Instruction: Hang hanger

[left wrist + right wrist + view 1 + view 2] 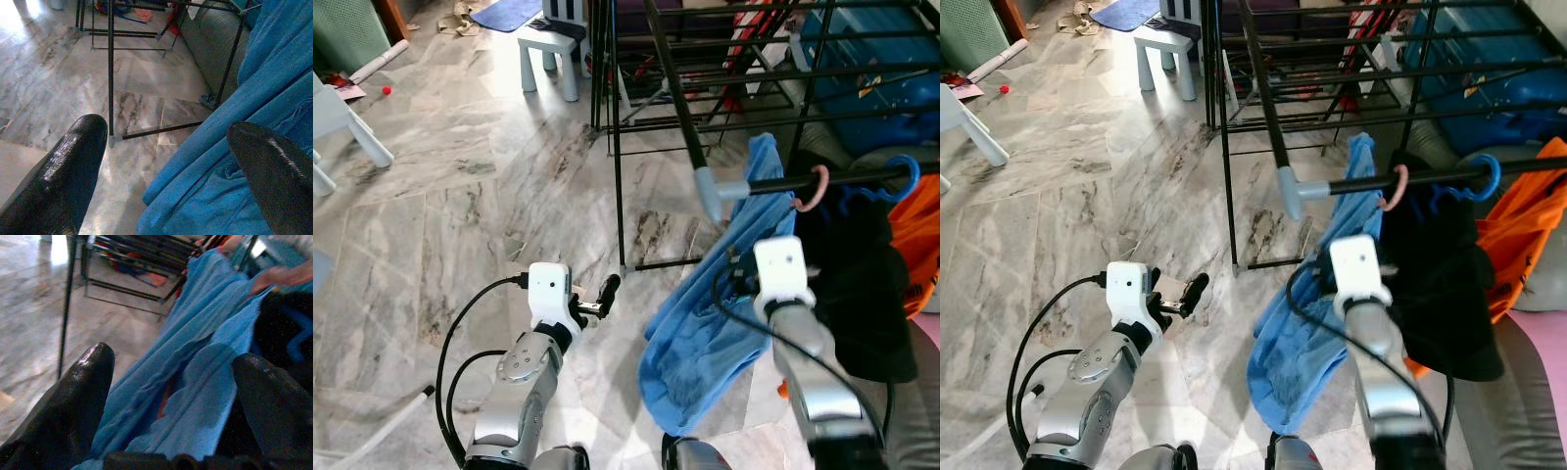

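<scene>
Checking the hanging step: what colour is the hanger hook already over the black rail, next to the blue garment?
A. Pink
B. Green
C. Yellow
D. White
A: a pink hanger hook curls over the black rail, right beside the blue garment.

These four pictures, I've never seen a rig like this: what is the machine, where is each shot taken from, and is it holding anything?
It is a walking humanoid robot with two silver arms, each ending in a pincer of two black fingers. The two wide pictures come from its head, looking down at a grey marble floor. The other two come from wrist cameras looking along each pincer. The left pincer is open and empty. The right pincer is open against a blue cloth garment that hangs on a pink plastic hanger hooked over the black metal drying rack's rail, next to black clothing. A white plastic stool stands beyond.
</scene>
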